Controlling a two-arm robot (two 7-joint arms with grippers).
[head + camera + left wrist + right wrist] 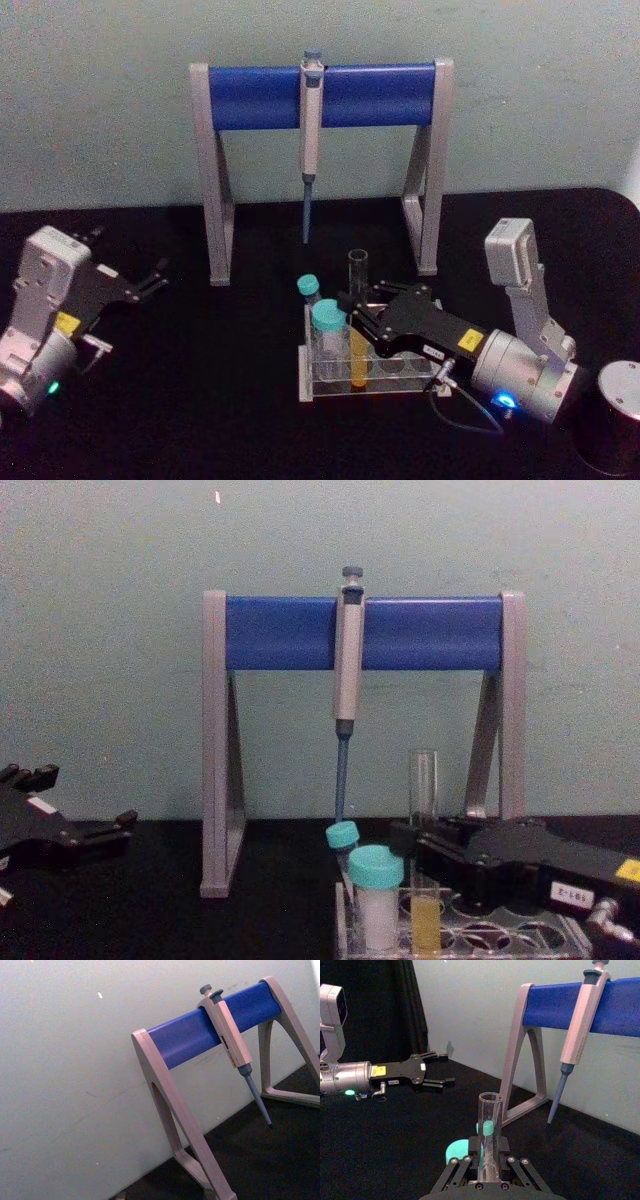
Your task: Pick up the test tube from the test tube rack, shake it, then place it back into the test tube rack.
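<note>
Head view: the right gripper (358,305) is reached in low from the right, its arm laid nearly level over the test tube rack (410,372), and its black fingers are pressed together on the test tube (358,265) about halfway up. The tube is stood upright in a front hole of the rack, its yellow liquid at the bottom and its open mouth above the fingers. Two teal-capped vials (328,320) are held in the rack just beside the tube, on its left. The left gripper (150,280) is held low at the left, well apart from the rack, with its fingers spread and pointed toward the middle.

Everything is set on a black table (200,400) that is backed by a pale green wall (100,100). Behind the rack a grey-and-blue pipette stand (260,97) is placed, with a pipette (311,130) hung from its bar, the tip behind and left of the tube's mouth. A dark cylinder with a pale top (620,415) is seen near the table's right edge. Bare tabletop is left between the left gripper and the rack.
</note>
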